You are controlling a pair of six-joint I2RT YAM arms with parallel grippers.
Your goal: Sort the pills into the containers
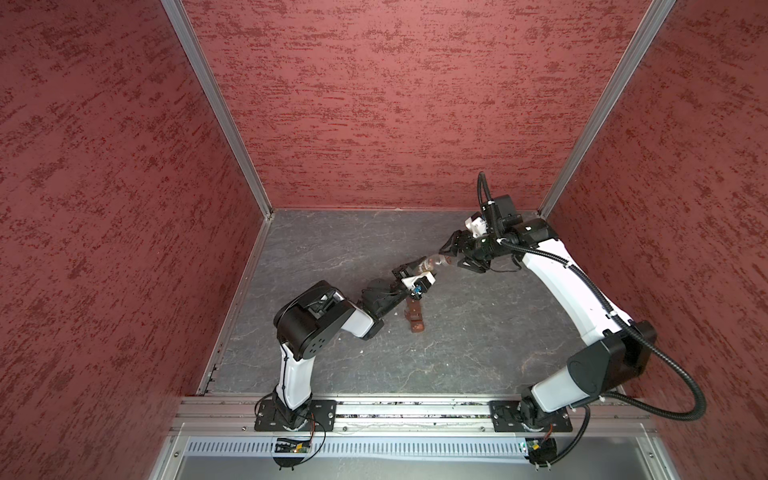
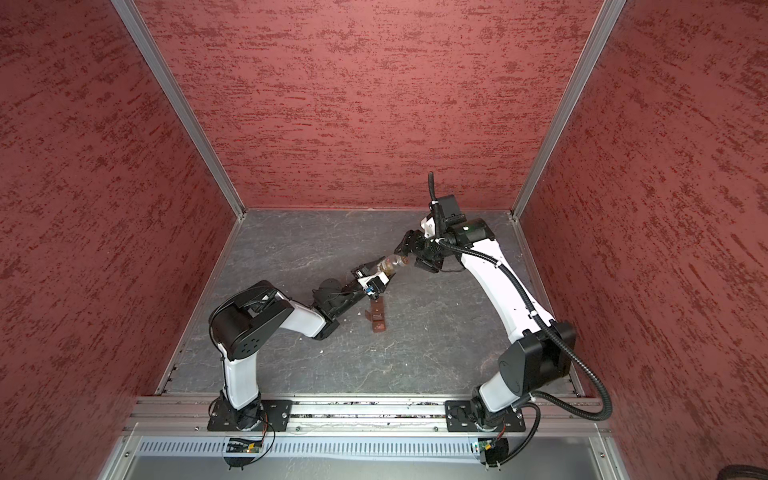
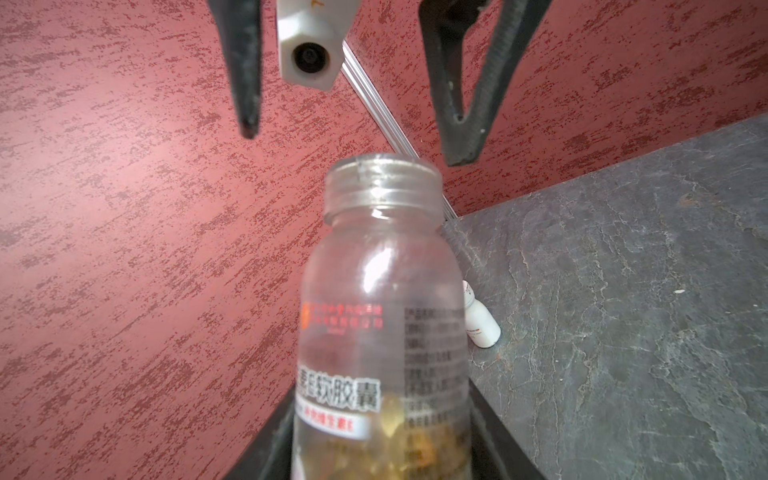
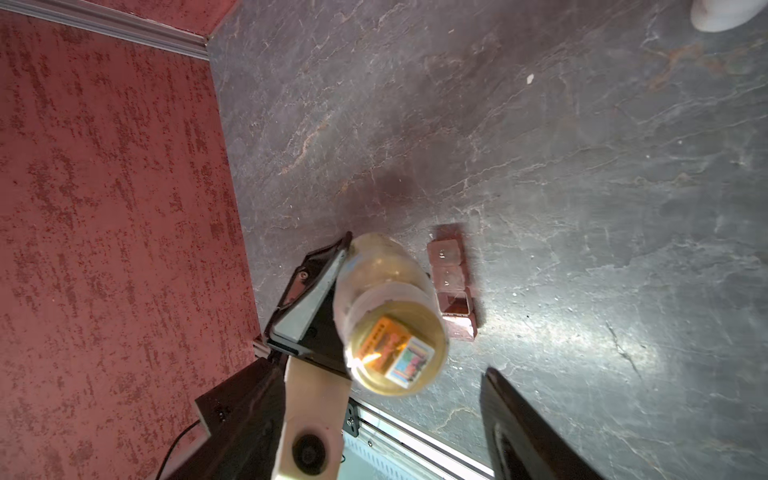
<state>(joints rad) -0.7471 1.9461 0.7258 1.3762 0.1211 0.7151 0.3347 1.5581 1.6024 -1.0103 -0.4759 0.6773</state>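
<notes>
Left pincer clamped on clear bottle, lifted off the table, mouth capped and tilted toward right pincer. Right pincer open, empty, tips just off the bottle's mouth. Containers lie on table, below the left pincer, touching neither.

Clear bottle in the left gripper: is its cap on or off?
On: the clear bottle shows a clear cap on its neck, with stickers on top.

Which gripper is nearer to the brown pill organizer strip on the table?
Left. The left gripper, holding the clear bottle, hangs close by the far end of the pill organizer strip. The right gripper stands open farther back, at the bottle's mouth.
</notes>
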